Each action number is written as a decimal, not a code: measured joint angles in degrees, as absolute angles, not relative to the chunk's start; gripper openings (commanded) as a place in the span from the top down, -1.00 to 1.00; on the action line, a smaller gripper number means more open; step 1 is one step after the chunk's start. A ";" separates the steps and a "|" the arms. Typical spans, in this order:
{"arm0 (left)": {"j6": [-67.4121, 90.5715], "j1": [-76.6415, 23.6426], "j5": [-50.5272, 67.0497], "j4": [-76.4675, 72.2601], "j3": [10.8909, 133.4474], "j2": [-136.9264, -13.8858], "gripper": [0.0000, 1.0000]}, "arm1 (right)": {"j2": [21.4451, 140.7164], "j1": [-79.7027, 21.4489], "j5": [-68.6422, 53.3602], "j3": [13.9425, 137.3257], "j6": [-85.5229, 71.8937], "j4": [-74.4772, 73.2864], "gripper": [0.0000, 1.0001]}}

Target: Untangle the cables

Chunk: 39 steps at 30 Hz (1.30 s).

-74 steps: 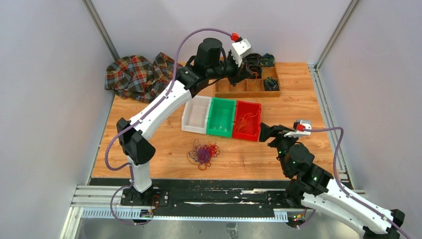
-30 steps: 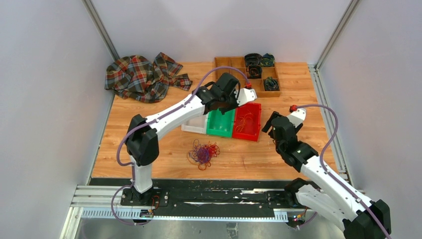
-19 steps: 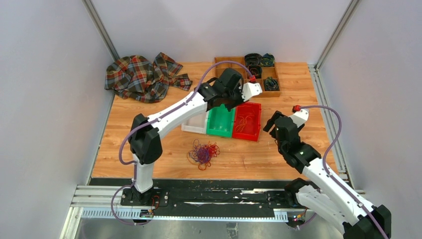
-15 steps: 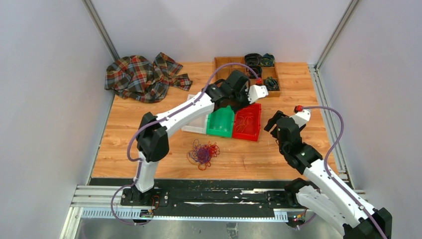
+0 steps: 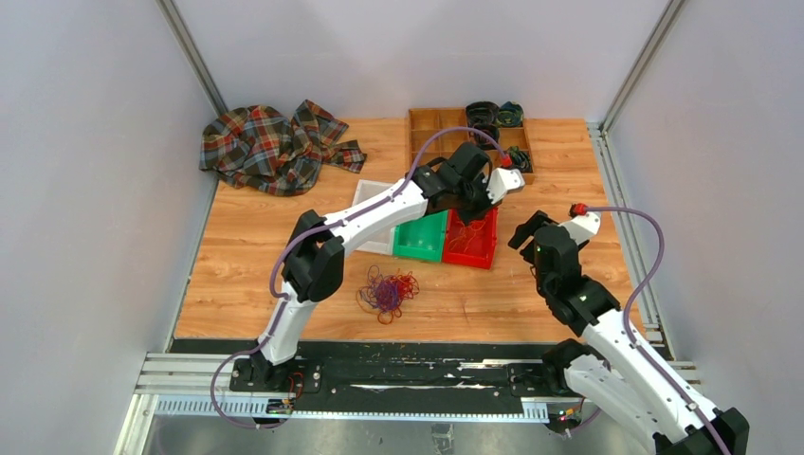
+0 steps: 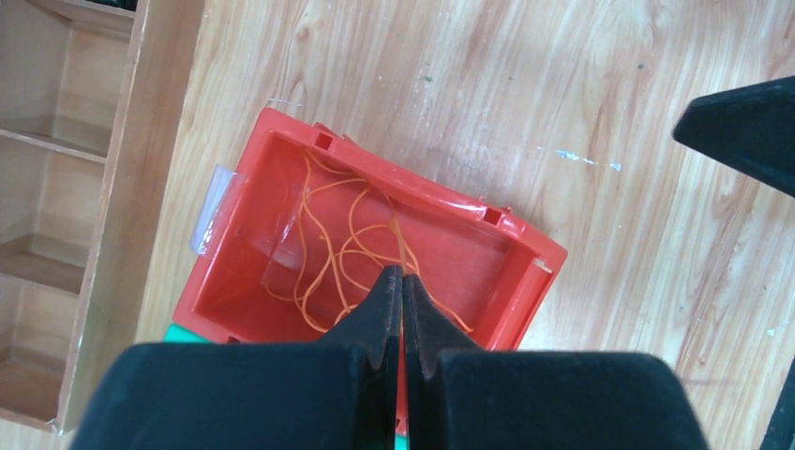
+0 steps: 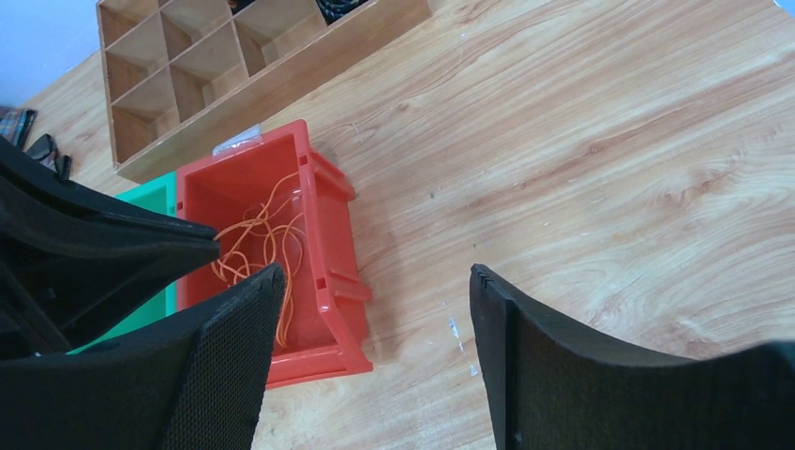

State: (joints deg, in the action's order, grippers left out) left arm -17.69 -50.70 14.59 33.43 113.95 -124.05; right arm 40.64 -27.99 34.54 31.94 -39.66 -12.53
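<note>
Sorting step: left tool (image 6: 401,274) clenched, holding an orange strand, over orange cables (image 6: 342,258) in red bin (image 6: 422,190); right tool (image 7: 377,274) released nearby. Tangle (image 5: 386,291) sits toward counter's near edge; next move probably plucks another strand.

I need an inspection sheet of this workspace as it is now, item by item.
Surface: wooden table, wood grain visible.
Job's things: tangle on table, near side; orange strands in red bin; green bin and white bin in a row with it.
Clutter: plaid cloth far left; organizer at far edge, dark coils in some compartments.
Grippers: left gripper shut over red bin; right gripper open, empty.
Cables: purple arm cables loop off both arms.
Surroundings: grey walls; metal rail at near edge.
</note>
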 measured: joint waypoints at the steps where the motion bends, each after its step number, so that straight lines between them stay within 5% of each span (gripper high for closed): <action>1: -17.50 -50.72 14.68 32.71 113.56 -124.05 0.99 | 40.16 -27.90 34.59 31.75 -39.72 -12.64 -0.43; 15: -20.82 -48.80 8.10 24.16 102.43 -125.62 0.93 | 37.47 -27.57 34.98 30.68 -39.75 -13.74 -0.41; 20: -21.50 -47.94 9.02 25.56 106.56 -126.08 -0.05 | 37.34 -27.49 34.98 30.72 -39.11 -14.63 -0.42; 24: -21.47 -47.33 11.73 27.64 107.59 -124.88 -0.40 | 37.28 -26.65 34.92 31.57 -38.68 -15.07 -0.42; 31: -21.87 -45.87 15.33 33.61 110.93 -120.70 -0.86 | 37.36 -26.37 34.46 33.39 -37.78 -15.79 -0.43; 39: -23.97 -40.69 19.05 42.00 108.75 -108.20 -0.89 | 39.72 -26.37 31.73 35.20 -36.03 -15.42 -0.43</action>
State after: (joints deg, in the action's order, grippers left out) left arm -23.97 -40.69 19.05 42.00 108.75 -108.20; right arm 39.72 -26.37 31.73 35.20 -36.03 -15.42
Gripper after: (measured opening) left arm 0.952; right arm 0.716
